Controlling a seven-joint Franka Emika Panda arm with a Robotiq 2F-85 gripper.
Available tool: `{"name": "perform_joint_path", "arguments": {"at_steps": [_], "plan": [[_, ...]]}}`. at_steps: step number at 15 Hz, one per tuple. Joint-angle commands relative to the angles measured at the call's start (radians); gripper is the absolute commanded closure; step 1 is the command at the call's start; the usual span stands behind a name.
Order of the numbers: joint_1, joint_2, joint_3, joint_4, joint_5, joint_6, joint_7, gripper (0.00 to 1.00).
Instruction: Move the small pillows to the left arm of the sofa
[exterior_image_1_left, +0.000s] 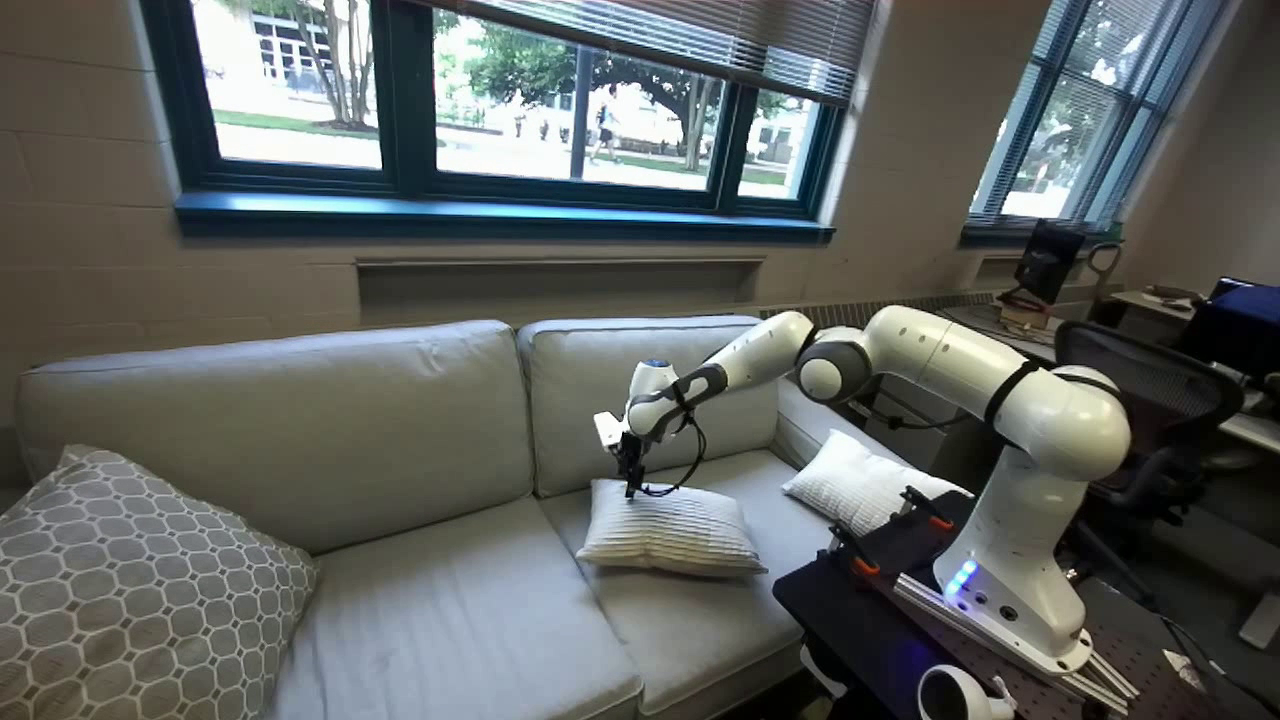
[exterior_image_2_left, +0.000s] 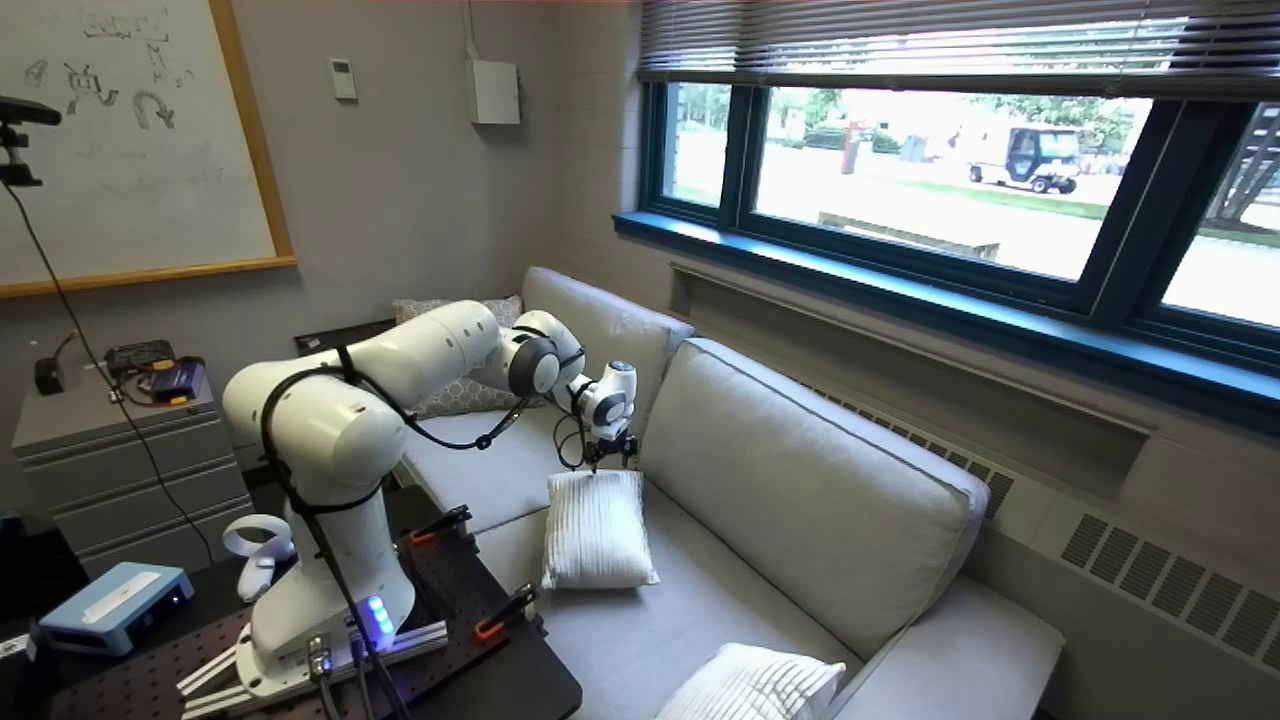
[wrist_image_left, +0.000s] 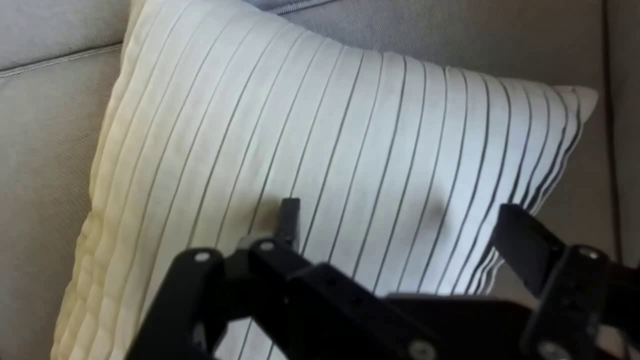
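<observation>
A small white ribbed pillow (exterior_image_1_left: 670, 530) lies on the sofa seat (exterior_image_1_left: 450, 620) near the gap between the two seat cushions. It also shows in an exterior view (exterior_image_2_left: 600, 530) and fills much of the wrist view (wrist_image_left: 320, 150). My gripper (wrist_image_left: 400, 204) is open with its fingers wide apart over this pillow, near one end of it. In both exterior views the gripper (exterior_image_1_left: 630, 485) (exterior_image_2_left: 607, 462) points down at the pillow's top; I cannot tell if it touches. A second small white pillow (exterior_image_1_left: 870, 485) (exterior_image_2_left: 755, 685) rests by the sofa arm (exterior_image_2_left: 965, 645) near the robot's table.
A large grey patterned pillow (exterior_image_1_left: 150, 590) (exterior_image_2_left: 465, 397) leans at the far end of the sofa. The sofa's back cushions (exterior_image_2_left: 810, 480) stand behind the gripper. The robot's dark table (exterior_image_1_left: 820, 590) with orange-tipped clamps (exterior_image_1_left: 865, 566) stands against the sofa's front.
</observation>
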Motion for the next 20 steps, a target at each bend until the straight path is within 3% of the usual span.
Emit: {"name": "perform_joint_path", "arguments": {"at_steps": [1,4,8,9,10,12,15,20], "plan": [[0.055,0.028,-0.068,0.047,-0.009,-0.071,0.240,0.00],[0.083,0.043,-0.073,0.086,-0.019,-0.170,0.418,0.00],[0.098,0.036,-0.056,0.087,-0.043,-0.292,0.564,0.00],[0.168,0.034,-0.195,0.068,0.151,-0.315,0.491,0.00],[0.170,0.033,-0.200,0.064,0.172,-0.335,0.494,0.00],[0.210,0.033,-0.278,0.049,0.265,-0.368,0.488,0.00],[0.242,0.034,-0.346,0.028,0.303,-0.389,0.488,0.00],[0.275,0.034,-0.426,-0.003,0.263,-0.360,0.488,0.00]]}}
